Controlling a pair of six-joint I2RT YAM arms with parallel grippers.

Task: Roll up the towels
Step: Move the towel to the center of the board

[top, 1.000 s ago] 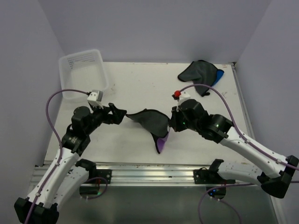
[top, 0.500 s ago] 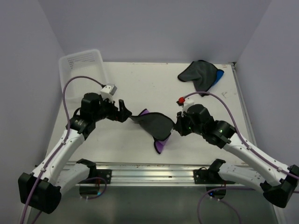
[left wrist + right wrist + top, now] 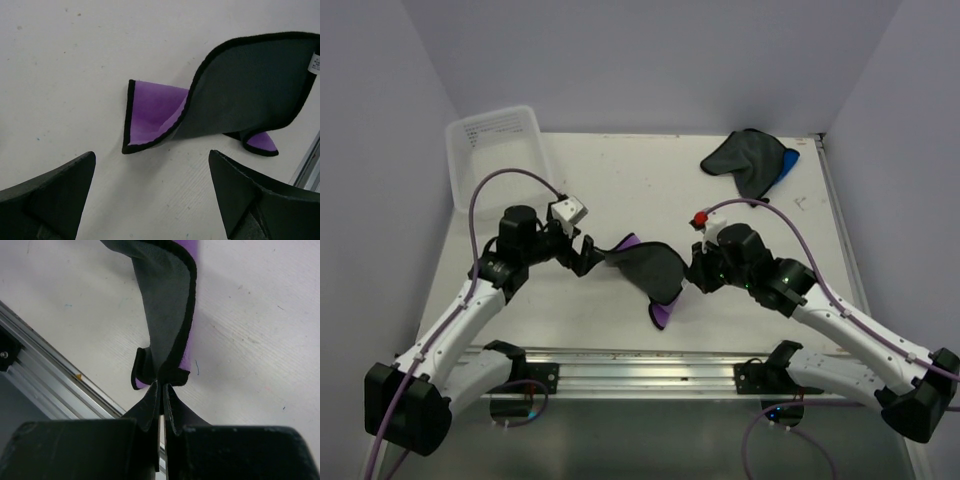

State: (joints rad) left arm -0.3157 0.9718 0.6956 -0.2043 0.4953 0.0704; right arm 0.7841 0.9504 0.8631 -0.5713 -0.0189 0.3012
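The purple towel, grey on its other face with black edging, lies twisted mid-table. My right gripper is shut on its right edge and holds that side raised; in the right wrist view the cloth is pinched between the closed fingers of the gripper. My left gripper stands open just left of the towel. In the left wrist view the towel's purple corner lies on the table beyond the gripper, untouched. The blue towel, dark grey on its other face, lies crumpled at the back right.
A clear plastic tub stands at the back left corner. An aluminium rail runs along the table's near edge. Walls close in the left, back and right sides.
My left arm has come down a little and turned beside the towel's left corner, still open. A purple corner now shows on the towel's left. The right gripper keeps its hold, barely shifted.
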